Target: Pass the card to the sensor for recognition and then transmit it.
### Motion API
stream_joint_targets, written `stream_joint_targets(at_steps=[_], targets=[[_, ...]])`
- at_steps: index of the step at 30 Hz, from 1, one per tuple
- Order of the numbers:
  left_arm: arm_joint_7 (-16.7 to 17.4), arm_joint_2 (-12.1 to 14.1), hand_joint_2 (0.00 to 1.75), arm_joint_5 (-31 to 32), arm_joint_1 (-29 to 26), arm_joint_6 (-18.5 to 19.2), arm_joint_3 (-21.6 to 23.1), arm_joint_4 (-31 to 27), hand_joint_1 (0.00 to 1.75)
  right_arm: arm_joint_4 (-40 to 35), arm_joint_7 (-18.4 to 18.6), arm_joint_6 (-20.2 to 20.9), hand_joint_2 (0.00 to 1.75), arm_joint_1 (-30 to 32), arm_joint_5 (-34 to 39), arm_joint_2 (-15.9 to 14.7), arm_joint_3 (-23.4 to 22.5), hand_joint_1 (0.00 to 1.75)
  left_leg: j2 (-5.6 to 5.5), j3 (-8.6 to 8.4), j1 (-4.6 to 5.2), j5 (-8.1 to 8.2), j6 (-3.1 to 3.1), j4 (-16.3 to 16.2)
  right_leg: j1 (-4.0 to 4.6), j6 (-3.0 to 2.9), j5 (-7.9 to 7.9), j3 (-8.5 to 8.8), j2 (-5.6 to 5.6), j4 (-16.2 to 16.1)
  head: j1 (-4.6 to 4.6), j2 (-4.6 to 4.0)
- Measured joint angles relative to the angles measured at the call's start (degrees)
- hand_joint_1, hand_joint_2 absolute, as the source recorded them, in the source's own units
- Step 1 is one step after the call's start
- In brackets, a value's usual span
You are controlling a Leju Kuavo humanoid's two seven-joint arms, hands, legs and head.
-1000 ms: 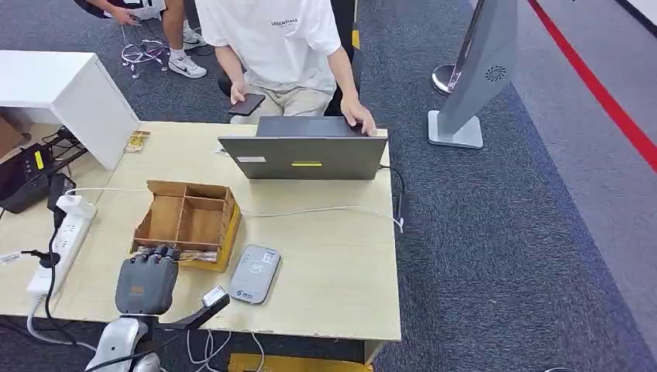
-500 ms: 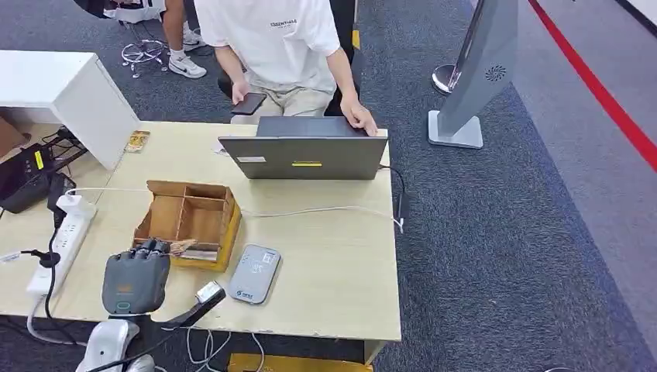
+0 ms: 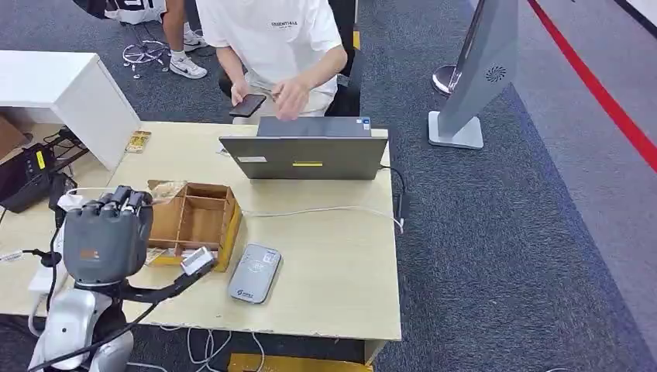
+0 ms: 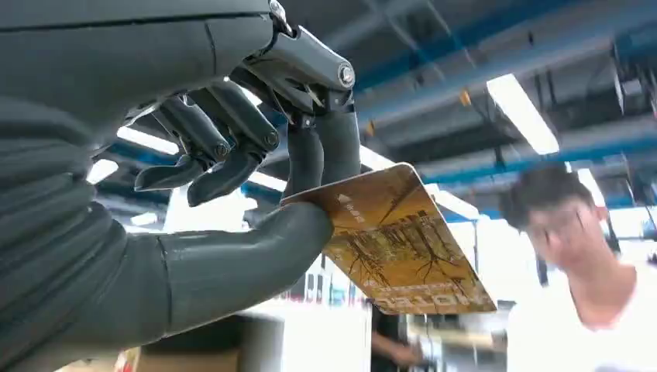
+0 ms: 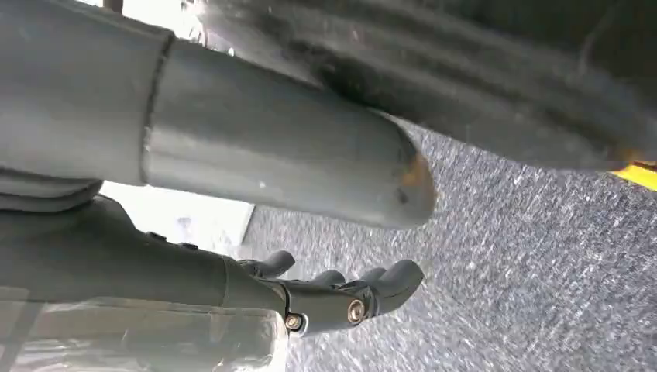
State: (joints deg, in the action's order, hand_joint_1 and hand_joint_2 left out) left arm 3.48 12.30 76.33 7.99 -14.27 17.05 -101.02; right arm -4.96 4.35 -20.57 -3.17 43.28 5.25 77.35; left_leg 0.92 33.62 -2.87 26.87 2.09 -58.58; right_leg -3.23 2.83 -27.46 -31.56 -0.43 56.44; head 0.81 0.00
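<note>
Change: since a second ago the left hand (image 3: pixel 106 236) has risen from the tabletop's near edge to beside the wooden box, and the person's hand has left the laptop.
Fingers: in the left wrist view the thumb and fingers (image 4: pixel 321 159) pinch a yellow-brown card (image 4: pixel 395 236) by one corner.
Card: held in the air, its free end tilted away from the palm.
Right hand (image 5: pixel 341 298): hangs over grey carpet, fingers loosely curled, holding nothing.
Sensor (image 3: pixel 255 273): grey pad flat on the tabletop (image 3: pixel 333 263), just beside the wooden box (image 3: pixel 194 221).
Laptop (image 3: pixel 304 155): at the far edge, before a seated person (image 3: pixel 275 46).
</note>
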Motion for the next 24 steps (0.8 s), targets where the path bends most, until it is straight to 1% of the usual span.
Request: stream_joint_targets(at_steps=[2,4,5,7,8,9,12,14,17,18,22,24], targets=[[0.94,-0.42,1.75,1.88,4.59,-0.26,0.33,1.86,1.75,-0.02,0.33,0.0,0.0,0.04,-0.74,0.0,0.59,0.0,0.0,-0.02,0.0,-0.03,-0.02,0.0,0.0,0.04,0.05,0.0,0.02,0.0,-0.02,0.0],[2.08,-1.07,1.75,3.54,9.17,-0.06,0.5,6.13,1.75,-0.09,0.55,0.0,0.0,0.03,-0.98,-0.02,1.2,0.0,0.0,-0.01,0.0,-0.1,-0.02,-0.01,0.0,0.01,0.11,-0.01,0.02,0.0,-0.02,0.0],[2.77,-1.59,1.75,4.64,11.6,0.4,0.61,8.97,1.75,-0.2,1.21,0.0,0.0,0.03,-1.26,-0.02,1.57,0.0,0.01,-0.01,0.0,-0.12,-0.02,-0.01,0.0,0.01,0.17,-0.01,0.02,0.0,-0.04,0.0],[3.54,-2.38,1.75,6.45,16.27,0.37,1.03,14.72,1.75,-0.42,4.73,0.0,0.0,-0.25,-1.64,0.35,2.01,0.0,0.01,0.0,0.0,-0.21,-0.01,-0.02,0.0,-0.03,0.21,-0.02,0.03,0.01,-0.02,0.0],[4.02,-2.99,1.75,7.38,18.98,0.26,1.33,18.04,1.75,-0.74,5.38,0.0,0.0,-0.45,-1.66,0.61,2.25,0.0,0.02,0.06,-0.01,-0.23,-0.01,-0.02,0.01,-0.06,0.27,-0.07,0.07,0.02,-0.02,0.0],[4.22,-3.52,1.75,7.98,21.23,0.55,1.42,19.92,1.75,-0.98,4.61,-0.35,0.0,-0.58,-1.68,0.63,2.34,0.0,0.05,0.07,-0.01,-0.26,0.02,-0.02,0.01,-0.06,0.32,-0.12,0.11,0.02,-0.04,0.0],[4.44,-5.16,1.75,9.0,26.54,2.69,1.97,23.3,1.75,-1.49,0.15,-1.6,0.0,-0.82,-1.4,0.13,2.34,0.0,0.11,0.07,0.01,-0.25,0.02,-0.02,-0.01,-0.05,0.32,-0.13,0.16,0.01,-0.02,0.0],[4.61,-6.21,1.75,9.31,28.31,3.25,2.69,24.72,1.75,-1.71,-0.53,-1.6,0.0,-0.81,-1.31,-0.04,2.34,0.0,0.09,0.09,0.01,-0.25,0.02,-0.04,-0.01,-0.05,0.32,-0.12,0.14,0.01,0.02,0.0],[4.63,-7.17,1.75,9.29,29.26,3.5,3.41,25.66,1.75,-1.7,-0.74,-1.6,0.0,-0.74,-1.16,-0.17,2.32,0.0,0.11,0.1,0.01,-0.24,0.02,-0.04,-0.01,-0.05,0.32,-0.17,0.17,0.01,0.02,0.0],[4.37,-7.38,1.75,9.12,29.31,3.5,3.71,25.72,0.0,-1.7,-0.72,-1.6,0.0,-0.73,-0.88,-0.2,2.34,0.0,0.12,0.1,0.01,-0.24,0.02,-0.04,-0.01,-0.05,0.32,-0.18,0.18,0.01,0.0,0.0],[3.01,-8.02,1.75,7.14,29.28,3.96,4.63,25.79,0.0,-1.71,-0.46,-1.6,0.0,-0.74,-0.72,-0.28,2.34,0.0,0.12,0.12,0.0,-0.24,0.02,-0.03,0.0,-0.05,0.31,-0.2,0.17,0.01,0.02,0.0],[2.99,-8.28,1.75,6.58,29.13,3.78,4.74,25.48,0.0,-1.7,-0.28,-1.6,0.0,-0.72,-0.72,-0.31,2.34,0.0,0.12,0.13,0.0,-0.24,0.02,-0.03,0.0,-0.05,0.31,-0.2,0.17,0.01,0.02,0.0]])
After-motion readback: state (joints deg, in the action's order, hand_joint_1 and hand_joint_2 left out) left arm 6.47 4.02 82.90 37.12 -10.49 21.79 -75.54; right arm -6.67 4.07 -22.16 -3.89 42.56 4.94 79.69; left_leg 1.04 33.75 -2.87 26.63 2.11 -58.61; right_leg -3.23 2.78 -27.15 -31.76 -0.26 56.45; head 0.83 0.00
